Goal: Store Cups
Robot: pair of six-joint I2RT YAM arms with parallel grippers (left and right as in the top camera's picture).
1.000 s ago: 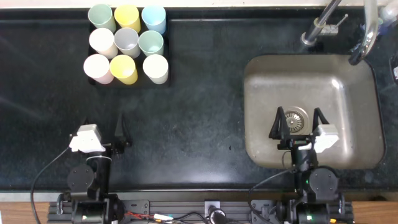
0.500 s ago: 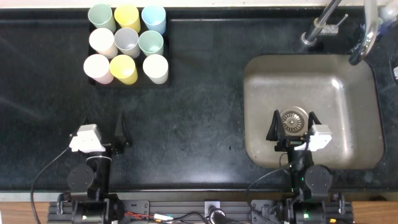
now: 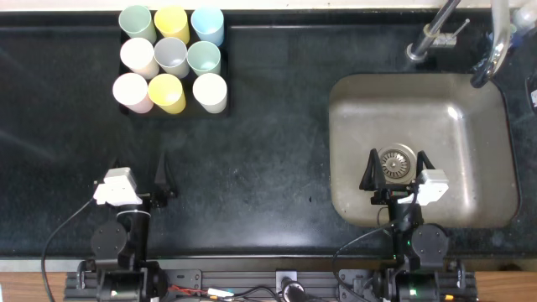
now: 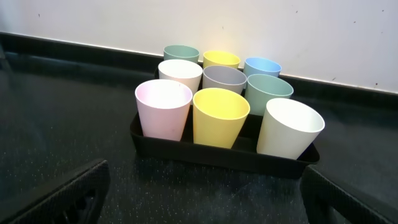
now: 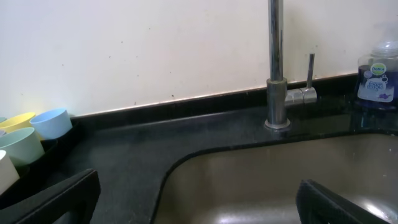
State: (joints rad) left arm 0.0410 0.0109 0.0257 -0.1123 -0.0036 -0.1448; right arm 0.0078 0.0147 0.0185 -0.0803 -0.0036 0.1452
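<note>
Seeing both finger pairs spread wide and empty: my left gripper (image 3: 138,170) faces nine pastel cups (image 4: 221,118) upright in their black tray (image 4: 211,158). My right gripper (image 3: 397,165) hangs over the steel sink (image 3: 470,126), with the faucet (image 5: 274,74) and a white-labelled blue bottle (image 5: 377,78) beyond.

I've got open black speckled surface (image 3: 268,143) between my left pincer (image 3: 138,166) and the black tray (image 4: 205,155) packed with pastel plastic cups (image 4: 221,115)

Kitchen: sink (image 3: 470,92), faucet (image 5: 274,68), countertop (image 3: 268,143).
</note>
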